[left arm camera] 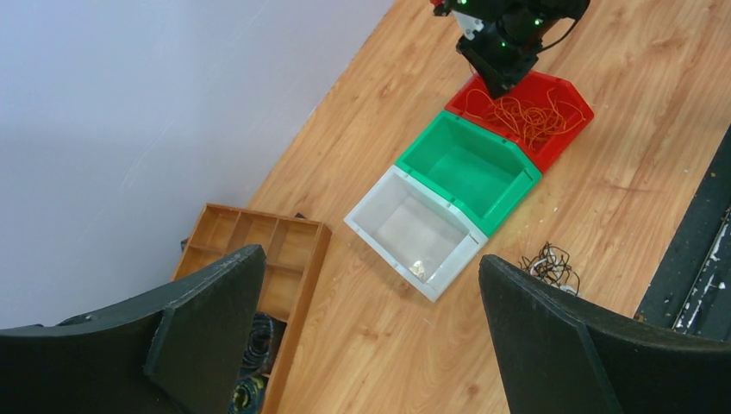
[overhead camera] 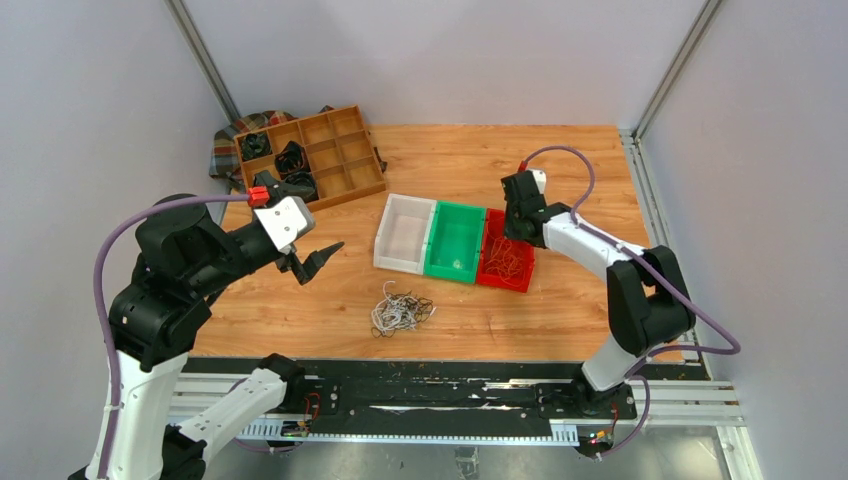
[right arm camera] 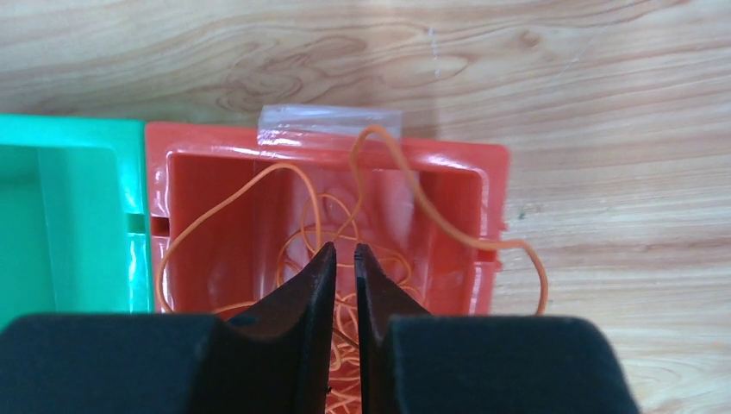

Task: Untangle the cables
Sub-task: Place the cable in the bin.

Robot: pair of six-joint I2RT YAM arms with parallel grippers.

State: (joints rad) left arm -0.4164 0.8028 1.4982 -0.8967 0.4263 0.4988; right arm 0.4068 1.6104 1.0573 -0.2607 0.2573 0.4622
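A small tangle of white and black cables (overhead camera: pixel 402 310) (left arm camera: pixel 552 263) lies on the wooden table in front of the bins. Several orange cables (overhead camera: pixel 507 262) (left arm camera: pixel 526 116) (right arm camera: pixel 414 185) fill the red bin (overhead camera: pixel 523 283) (right arm camera: pixel 483 216), and one strand loops out over its right rim. My right gripper (overhead camera: pixel 516 226) (right arm camera: pixel 345 248) hangs over that bin with its jaws drawn together to a thin slit; an orange cable runs between them. My left gripper (overhead camera: pixel 312 262) (left arm camera: pixel 369 259) is raised above the table to the left of the tangle, wide open and empty.
A white bin (overhead camera: pixel 405 262) and a green bin (overhead camera: pixel 455 272) stand in a row with the red one. At the back left a wooden compartment tray (overhead camera: pixel 340 150) holds black coiled rolls (overhead camera: pixel 291 158), with plaid cloth (overhead camera: pixel 225 150) behind it.
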